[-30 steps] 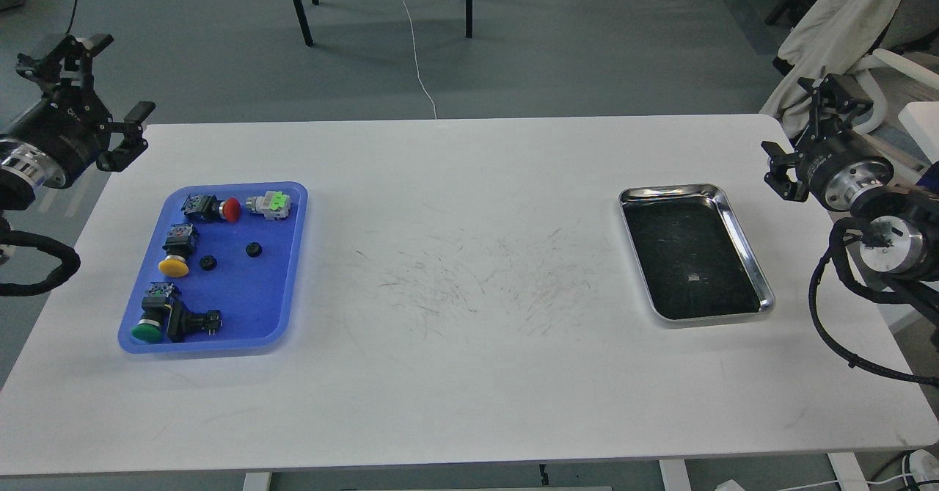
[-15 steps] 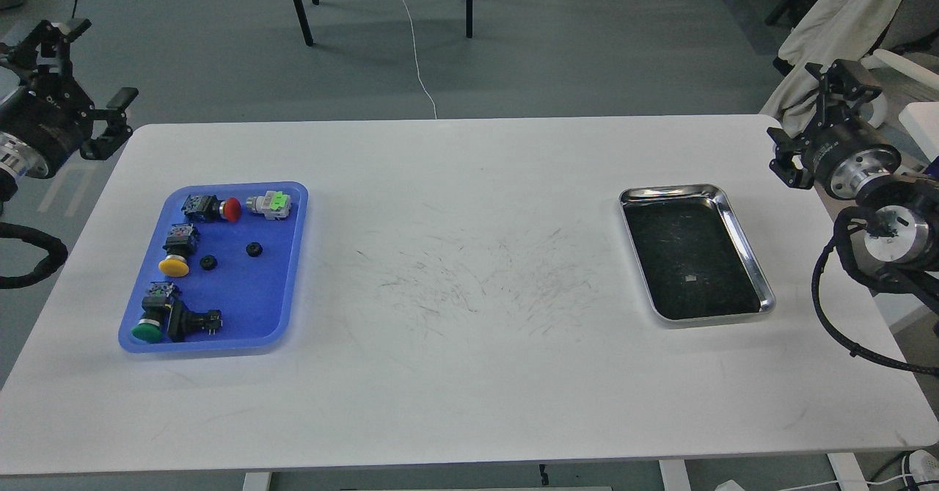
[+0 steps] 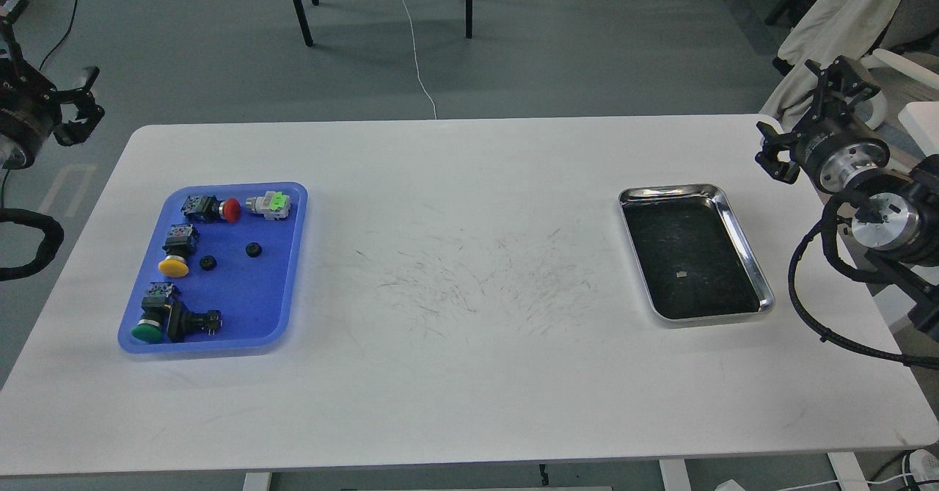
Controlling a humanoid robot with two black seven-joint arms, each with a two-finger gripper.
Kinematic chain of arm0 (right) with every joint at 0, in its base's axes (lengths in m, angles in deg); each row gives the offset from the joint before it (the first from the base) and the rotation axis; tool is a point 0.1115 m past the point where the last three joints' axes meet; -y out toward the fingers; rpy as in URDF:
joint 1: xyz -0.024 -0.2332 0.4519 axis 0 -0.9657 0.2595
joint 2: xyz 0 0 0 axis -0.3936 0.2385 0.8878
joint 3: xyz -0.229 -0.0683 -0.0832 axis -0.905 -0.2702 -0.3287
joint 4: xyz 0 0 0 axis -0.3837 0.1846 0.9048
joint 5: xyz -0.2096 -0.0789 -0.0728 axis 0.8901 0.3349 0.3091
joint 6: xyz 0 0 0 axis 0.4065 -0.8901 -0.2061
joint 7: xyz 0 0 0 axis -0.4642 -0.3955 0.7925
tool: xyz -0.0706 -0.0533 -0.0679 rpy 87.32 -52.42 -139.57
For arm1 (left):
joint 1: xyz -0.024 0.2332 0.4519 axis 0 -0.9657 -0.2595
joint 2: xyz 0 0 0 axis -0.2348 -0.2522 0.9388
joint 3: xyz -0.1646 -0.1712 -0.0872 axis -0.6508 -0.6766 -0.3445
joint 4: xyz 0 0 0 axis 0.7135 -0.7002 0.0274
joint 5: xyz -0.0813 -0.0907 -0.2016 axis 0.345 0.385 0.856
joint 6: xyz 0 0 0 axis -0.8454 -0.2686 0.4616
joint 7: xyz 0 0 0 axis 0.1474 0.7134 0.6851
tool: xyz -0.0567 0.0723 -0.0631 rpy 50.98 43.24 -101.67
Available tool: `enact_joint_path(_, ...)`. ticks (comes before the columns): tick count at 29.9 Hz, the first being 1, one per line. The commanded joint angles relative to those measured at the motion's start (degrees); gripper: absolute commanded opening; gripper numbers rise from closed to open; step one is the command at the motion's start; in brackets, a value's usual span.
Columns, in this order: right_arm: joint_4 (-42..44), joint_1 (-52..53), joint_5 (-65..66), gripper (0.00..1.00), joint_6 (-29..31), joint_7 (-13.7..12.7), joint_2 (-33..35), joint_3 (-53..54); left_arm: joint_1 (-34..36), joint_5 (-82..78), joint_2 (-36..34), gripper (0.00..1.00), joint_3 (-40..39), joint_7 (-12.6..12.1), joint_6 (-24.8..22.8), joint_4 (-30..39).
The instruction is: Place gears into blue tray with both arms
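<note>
Two small black gears (image 3: pixel 254 249) (image 3: pixel 208 263) lie on the floor of the blue tray (image 3: pixel 253 300) at the table's left, among several push-button switches. My left gripper (image 3: pixel 45 73) hangs at the far left edge of the head view, beyond the table's back-left corner and well away from the tray. Its fingers are spread and empty, and one is partly cut off by the edge. My right gripper (image 3: pixel 807 115) hovers over the table's back-right corner, open and holding nothing.
A shiny steel tray (image 3: pixel 736 216) with a dark bottom rests on the right side of the white table (image 3: pixel 469 373). Black cables loop from both arms at the table's sides. Chair legs and a white cord stand on the floor behind.
My left arm has drawn back to the left, off the table's corner and partly out of view. The right gripper has shifted slightly up and left. Gears and trays stay put.
</note>
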Motion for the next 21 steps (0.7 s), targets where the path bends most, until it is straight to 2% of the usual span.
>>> enact_joint_path(1,0.64,0.27,-0.09,0.99,0.01,-0.02,-1.1,0.37,-0.93,0.09,0.73,0.98,-0.48,-0.33,-0.31,-0.07)
enact_joint_path(10,1.78,1.94,0.26,0.99,0.01,0.33,-1.71,-0.68,-1.45,-0.88,1.61,0.98,0.4,-1.64,-0.32,-0.07)
enact_joint_path(21,1.87,2.82,0.61,0.99,-0.69,0.77,-1.8,-0.24,-2.16,-1.05,1.52,0.98,0.58,-1.56,-0.14,0.1)
